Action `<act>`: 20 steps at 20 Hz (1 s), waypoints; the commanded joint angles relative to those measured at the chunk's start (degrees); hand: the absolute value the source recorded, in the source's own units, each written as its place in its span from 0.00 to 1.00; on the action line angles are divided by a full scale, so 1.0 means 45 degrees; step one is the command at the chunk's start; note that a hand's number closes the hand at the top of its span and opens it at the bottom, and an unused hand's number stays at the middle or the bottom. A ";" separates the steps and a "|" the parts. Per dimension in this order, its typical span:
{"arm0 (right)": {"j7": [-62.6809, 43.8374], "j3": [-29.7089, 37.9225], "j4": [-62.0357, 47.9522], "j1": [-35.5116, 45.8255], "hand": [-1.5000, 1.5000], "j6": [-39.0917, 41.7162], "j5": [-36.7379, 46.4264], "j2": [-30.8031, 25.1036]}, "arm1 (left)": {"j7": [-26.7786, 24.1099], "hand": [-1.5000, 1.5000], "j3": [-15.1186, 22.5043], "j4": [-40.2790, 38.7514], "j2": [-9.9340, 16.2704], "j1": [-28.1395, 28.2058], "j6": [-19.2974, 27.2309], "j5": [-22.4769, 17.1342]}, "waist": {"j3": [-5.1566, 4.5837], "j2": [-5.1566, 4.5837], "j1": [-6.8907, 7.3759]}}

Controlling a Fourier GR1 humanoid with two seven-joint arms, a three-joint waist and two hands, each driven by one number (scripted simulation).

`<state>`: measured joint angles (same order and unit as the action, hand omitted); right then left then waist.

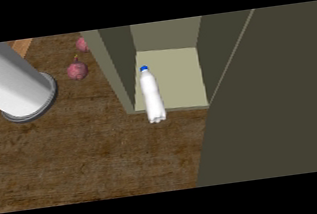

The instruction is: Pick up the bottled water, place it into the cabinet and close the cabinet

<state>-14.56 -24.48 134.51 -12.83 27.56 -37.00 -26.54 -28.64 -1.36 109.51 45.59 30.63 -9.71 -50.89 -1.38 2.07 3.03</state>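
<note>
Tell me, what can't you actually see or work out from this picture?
- The robot's hands: neither shows in the head view.
- The cabinet interior: its top is cut off by the frame.
- The open door: it runs off the right edge.
- The bottled water: whether it rests fully inside is unclear; its base overhangs the cabinet's front lip.
- A reddish fruit: partly hidden behind the cabinet wall.

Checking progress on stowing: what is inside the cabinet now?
The water bottle lies in the cabinet, blue cap inward, base jutting over the front edge. The open door stands to the right of the opening.
</note>
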 commanded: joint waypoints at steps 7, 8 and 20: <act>-0.2432 -0.1708 0.0646 0.3770 1.00 -0.3570 0.1771 0.2039 | -0.0156 0.00 -0.0906 -0.0132 0.0517 0.0740 -0.1195 -0.0490 | 0.0039 -0.0077 0.0508; -0.2653 -0.1925 0.0343 0.4365 1.00 -0.3776 0.1883 0.2315 | -0.0218 0.00 -0.1006 -0.0243 0.0487 0.0602 -0.1248 -0.0585 | 0.0040 -0.0153 0.0497; -0.5975 -0.3130 -0.3656 0.9603 1.00 -0.5579 0.0882 0.5788 | -0.0331 0.00 -0.2331 -0.0706 0.1129 0.0996 -0.2848 -0.1460 | 0.0165 -0.0406 0.0971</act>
<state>-35.69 -34.07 123.18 21.62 7.49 -31.46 -7.73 -30.02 -9.68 107.14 49.74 34.55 -20.39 -56.01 -0.85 0.58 6.98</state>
